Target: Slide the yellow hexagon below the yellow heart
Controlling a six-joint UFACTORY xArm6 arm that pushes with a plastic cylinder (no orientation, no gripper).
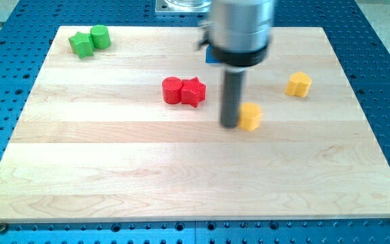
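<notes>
The yellow hexagon lies right of the board's middle. The yellow heart lies further to the view's right and a little higher up. My tip stands on the board right at the hexagon's left side, touching it or nearly so. The rod rises from there into the grey arm body at the view's top.
A red cylinder and a red star sit touching, left of the rod. A green star and a green cylinder sit at the top left. A blue block is mostly hidden behind the arm.
</notes>
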